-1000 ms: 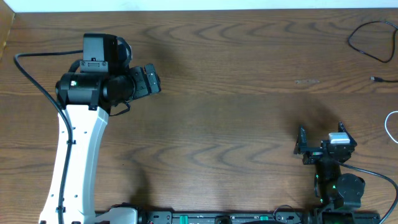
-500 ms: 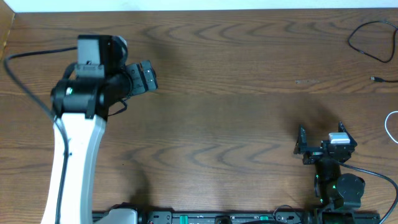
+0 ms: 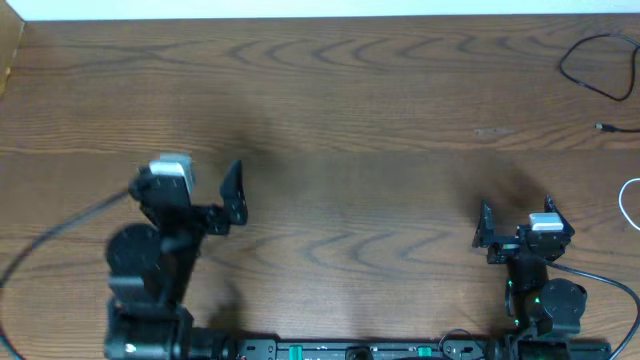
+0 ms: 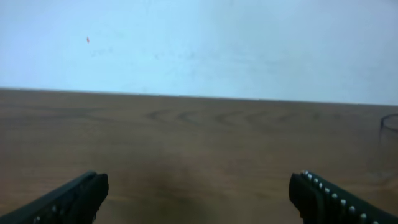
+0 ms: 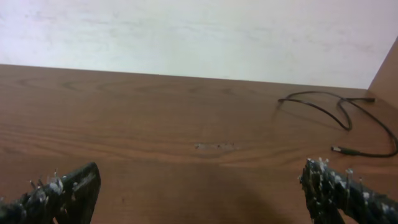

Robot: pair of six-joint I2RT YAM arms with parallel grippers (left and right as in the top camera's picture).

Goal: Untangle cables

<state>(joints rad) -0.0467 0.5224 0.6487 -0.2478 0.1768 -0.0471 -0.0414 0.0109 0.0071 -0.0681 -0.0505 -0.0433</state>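
Your left fingers (image 3: 232, 192) are far from the black cable (image 3: 585, 72). They and your right fingers (image 3: 485, 228) gape empty.

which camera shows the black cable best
Right wrist: the black cable lies ahead, its loops and plug end clear. Overhead shows it small at the top right corner, partly cut by the frame edge. Left wrist shows only a blurred dark arc at its right edge.

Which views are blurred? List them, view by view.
Overhead: the left arm is smeared, while the right arm is crisp. Left wrist: soft all over, with the grain of the table hazy. Right wrist: sharper, and the black cable reads clearly.
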